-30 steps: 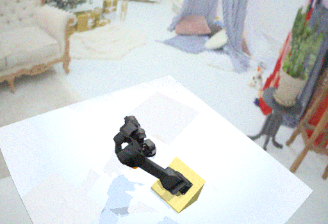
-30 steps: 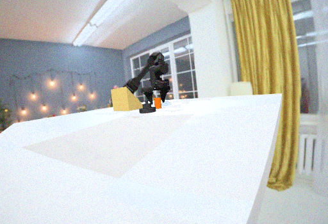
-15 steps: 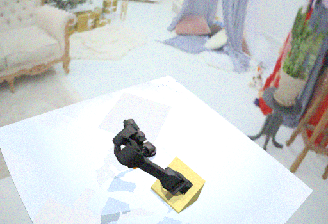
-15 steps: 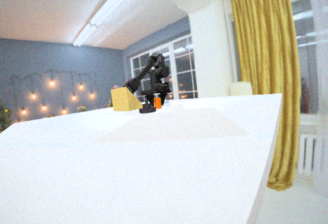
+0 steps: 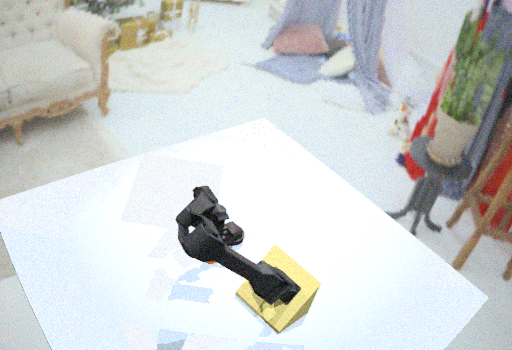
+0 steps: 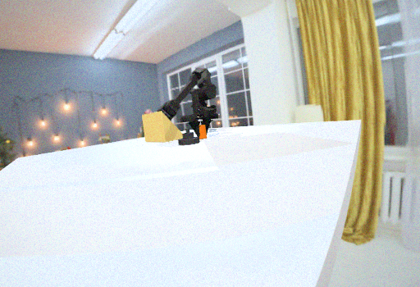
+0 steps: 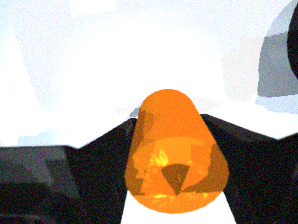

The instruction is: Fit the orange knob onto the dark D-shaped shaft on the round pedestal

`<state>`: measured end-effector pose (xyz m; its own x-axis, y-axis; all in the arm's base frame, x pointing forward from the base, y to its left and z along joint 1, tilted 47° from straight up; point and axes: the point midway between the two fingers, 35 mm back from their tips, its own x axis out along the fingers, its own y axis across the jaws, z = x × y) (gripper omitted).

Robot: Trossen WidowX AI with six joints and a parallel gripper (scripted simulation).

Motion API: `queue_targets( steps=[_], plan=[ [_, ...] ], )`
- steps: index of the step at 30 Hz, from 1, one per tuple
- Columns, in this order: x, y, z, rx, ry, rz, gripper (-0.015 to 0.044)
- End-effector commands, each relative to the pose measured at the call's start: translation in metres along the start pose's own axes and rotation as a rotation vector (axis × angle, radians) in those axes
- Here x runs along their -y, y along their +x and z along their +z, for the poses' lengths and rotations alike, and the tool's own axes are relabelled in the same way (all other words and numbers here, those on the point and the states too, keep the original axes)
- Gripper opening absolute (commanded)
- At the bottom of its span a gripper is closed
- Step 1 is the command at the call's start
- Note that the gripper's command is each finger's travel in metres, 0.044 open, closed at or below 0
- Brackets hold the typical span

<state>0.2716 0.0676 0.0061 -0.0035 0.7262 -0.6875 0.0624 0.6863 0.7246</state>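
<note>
The orange knob (image 5: 211, 262) (image 6: 203, 132) (image 7: 175, 150) is upright, mostly hidden by the arm in the top view. My gripper (image 6: 202, 125) (image 7: 168, 122) is shut on the knob, with one dark finger on each side. A dark recess shows in the knob's near end in the wrist view. The dark round pedestal (image 5: 238, 240) (image 6: 189, 140) (image 7: 294, 50) stands beside the knob, partly cut off at the right edge of the wrist view. Its shaft (image 6: 188, 131) stands up in the exterior view; the shaft's flat side cannot be made out.
A yellow wedge-shaped block (image 5: 295, 266) (image 6: 156, 128) is at the base end of the arm. The white table (image 5: 350, 266) (image 6: 164, 210) carries pale patches and shadows. Its edges show in the top and exterior views.
</note>
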Motion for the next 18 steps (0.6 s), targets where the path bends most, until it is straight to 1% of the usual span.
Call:
queue_targets(
  steps=[1, 18],
  plan=[
    [0.000, -0.015, 0.006, 0.009, -0.004, -0.004, 0.0000],
    [-0.007, -0.111, 0.012, 0.008, -0.003, -0.009, 0.0000]
  ],
)
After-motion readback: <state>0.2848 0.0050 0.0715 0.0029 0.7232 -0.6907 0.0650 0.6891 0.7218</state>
